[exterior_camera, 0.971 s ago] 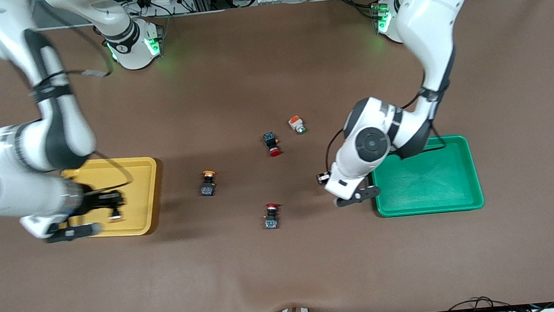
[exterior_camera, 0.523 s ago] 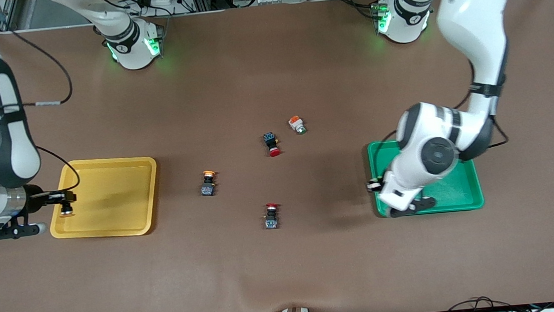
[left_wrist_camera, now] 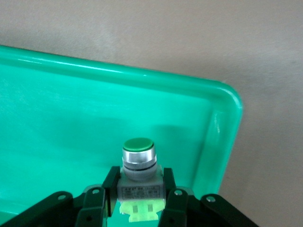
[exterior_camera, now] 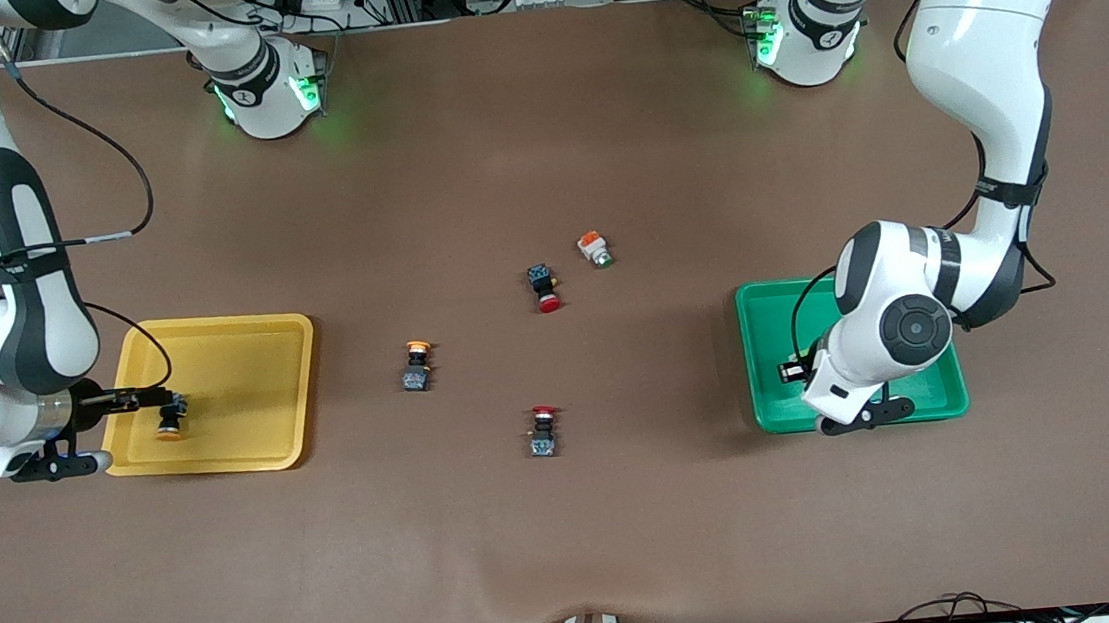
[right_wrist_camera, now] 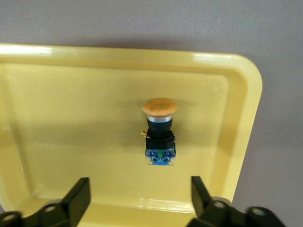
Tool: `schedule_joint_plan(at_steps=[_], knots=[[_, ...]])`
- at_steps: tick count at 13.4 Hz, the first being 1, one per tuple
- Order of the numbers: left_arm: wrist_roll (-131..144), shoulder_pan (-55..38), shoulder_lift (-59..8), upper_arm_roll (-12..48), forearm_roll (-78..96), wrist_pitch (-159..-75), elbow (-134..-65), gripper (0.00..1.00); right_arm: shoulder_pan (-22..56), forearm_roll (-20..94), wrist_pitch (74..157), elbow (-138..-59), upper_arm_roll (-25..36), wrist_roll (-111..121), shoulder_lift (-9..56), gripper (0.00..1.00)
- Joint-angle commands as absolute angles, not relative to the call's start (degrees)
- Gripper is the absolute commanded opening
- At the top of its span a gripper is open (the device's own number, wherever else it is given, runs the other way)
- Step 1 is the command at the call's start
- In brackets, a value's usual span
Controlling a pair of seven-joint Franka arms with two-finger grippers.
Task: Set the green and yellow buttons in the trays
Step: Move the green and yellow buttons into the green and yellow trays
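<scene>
My left gripper [left_wrist_camera: 138, 183] is shut on a white-bodied green button [left_wrist_camera: 138, 152] and hangs over the green tray [left_wrist_camera: 71, 118], near the tray's corner. In the front view the left gripper [exterior_camera: 793, 371] sits over the green tray [exterior_camera: 766, 318]. My right gripper [right_wrist_camera: 139, 187] is open above the yellow tray [right_wrist_camera: 71, 123]. A yellow-capped button [right_wrist_camera: 159, 130] lies on its side in that tray, free of the fingers. From the front, this button [exterior_camera: 168, 420] lies in the yellow tray [exterior_camera: 239, 379] just off the right gripper [exterior_camera: 139, 399]. Another yellow button [exterior_camera: 416, 365] and another green button [exterior_camera: 595, 249] lie mid-table.
Two red-capped switches lie on the brown mat: one [exterior_camera: 543, 287] beside the loose green button, the other [exterior_camera: 543, 431] nearer the front camera. Both arm bases stand along the table's back edge.
The right gripper has opened and its yellow button now lies in the yellow tray. The left arm has carried the green button from beside the green tray to over it.
</scene>
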State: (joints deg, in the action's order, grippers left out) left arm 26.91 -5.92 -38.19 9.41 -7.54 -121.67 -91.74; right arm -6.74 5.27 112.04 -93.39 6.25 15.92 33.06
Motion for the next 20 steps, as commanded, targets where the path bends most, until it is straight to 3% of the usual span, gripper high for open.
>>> schedule_joint_plan(at_steps=[1, 3, 5, 7, 9, 10, 17, 20], knots=[[26.72, -5.19, -38.58, 9.93, -8.79, -123.39, -93.07, 0.09, -5.37, 4.13, 106.56, -90.81, 5.63, 14.5, 30.59, 1.0], [26.72, -5.19, -38.93, 9.93, -8.79, -126.98, -95.09, 0.11, -3.09, 4.04, 98.82, -85.55, 5.62, 12.75, 30.59, 1.0], [26.54, -5.19, -39.2, 9.93, -8.79, -127.97, -95.71, 0.2, -0.19, 3.96, 94.41, -81.06, 5.62, 12.31, 30.59, 1.0], [26.54, -5.19, -39.2, 9.93, -8.7, -127.97, -96.15, 0.48, 2.18, 4.83, 92.38, -79.19, 5.45, 12.04, 30.59, 1.0], [26.63, -5.19, -38.94, 10.02, -8.7, -127.97, -96.59, 0.89, 5.96, 5.79, 92.98, -79.36, 5.27, 6.02, 30.76, 1.0], [26.72, -5.19, -38.67, 10.02, -8.7, -127.97, -96.68, 1.0, 8.5, 7.02, 93.51, -79.54, 5.27, 1.97, 31.2, 1.0], [27.77, -4.48, -34.2, 10.72, -7.82, -124.37, -96.5, 1.0, 22.92, 10.19, 120.9, -95.43, 5.19, -15.8, 32.69, 1.0], [30.66, -4.48, -31.3, 12.99, -6.95, -121.21, -97.47, 1.0, 26.27, 10.2, 128.65, -98.44, 5.19, -23.0, 34.97, 1.0]])
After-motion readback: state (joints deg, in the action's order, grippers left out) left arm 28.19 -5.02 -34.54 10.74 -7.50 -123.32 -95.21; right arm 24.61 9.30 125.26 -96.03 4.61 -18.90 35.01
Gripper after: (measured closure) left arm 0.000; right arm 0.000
